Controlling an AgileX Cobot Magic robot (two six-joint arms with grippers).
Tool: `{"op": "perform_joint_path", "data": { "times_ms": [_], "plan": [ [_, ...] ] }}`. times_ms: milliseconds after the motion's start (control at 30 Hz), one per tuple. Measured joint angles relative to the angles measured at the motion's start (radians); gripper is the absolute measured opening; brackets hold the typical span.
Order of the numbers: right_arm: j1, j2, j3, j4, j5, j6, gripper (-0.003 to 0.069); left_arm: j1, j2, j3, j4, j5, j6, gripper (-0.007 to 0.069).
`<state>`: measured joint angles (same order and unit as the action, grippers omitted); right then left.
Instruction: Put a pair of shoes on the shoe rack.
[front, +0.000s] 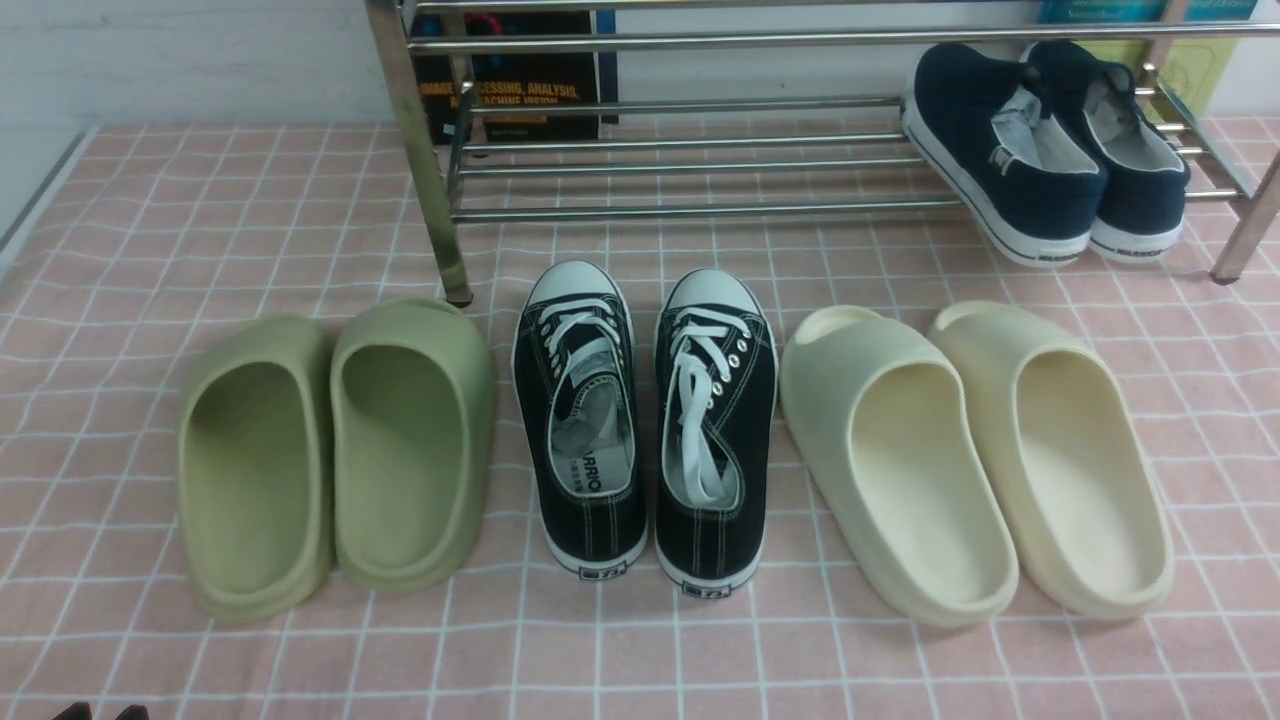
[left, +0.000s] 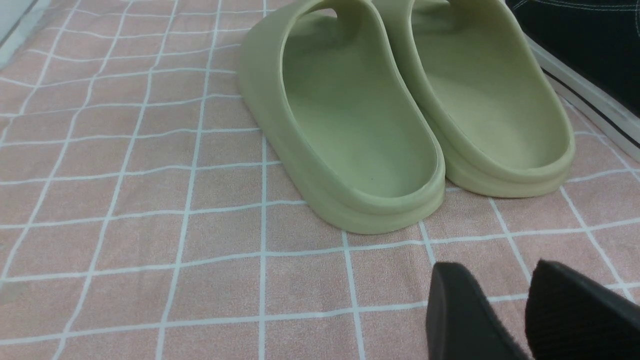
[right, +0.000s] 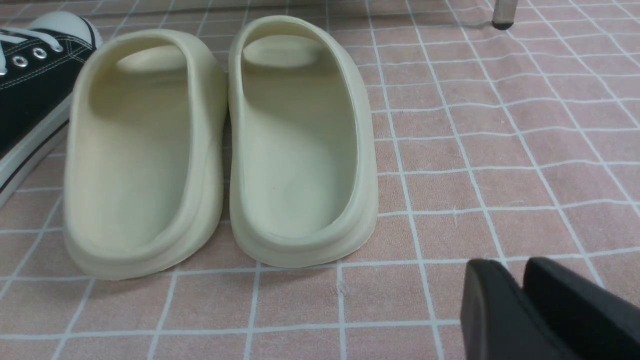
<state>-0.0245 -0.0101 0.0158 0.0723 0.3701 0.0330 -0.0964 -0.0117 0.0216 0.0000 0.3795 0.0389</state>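
The pair of shoes, two navy slip-ons with white soles, rests side by side at the right end of the shoe rack's lower shelf, heels toward me and hanging over the front bar. Neither gripper is near them. My left gripper hovers low over the cloth just in front of the green slides, open with nothing between its fingers; its tips barely show at the front view's bottom edge. My right gripper sits low in front of the cream slides, fingers nearly together and empty.
On the pink checked cloth stand a row of green slides, black lace-up sneakers and cream slides. A rack leg stands beyond the cream slides. A book leans behind the rack.
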Motion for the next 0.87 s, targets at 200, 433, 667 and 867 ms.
{"op": "perform_joint_path", "data": {
  "times_ms": [200,433,667,867],
  "plan": [
    [0.000,0.000,0.000,0.000,0.001,0.001,0.0111,0.000,0.000,0.000,0.000,0.000,0.000,0.0239],
    [0.000,0.000,0.000,0.000,0.001,0.002,0.0111,0.000,0.000,0.000,0.000,0.000,0.000,0.0239],
    [0.000,0.000,0.000,0.000,0.001,0.002,0.0115,0.000,0.000,0.000,0.000,0.000,0.000,0.0239],
    [0.000,0.000,0.000,0.000,0.001,0.002,0.0123,0.000,0.000,0.000,0.000,0.000,0.000,0.0239]
  ]
}}
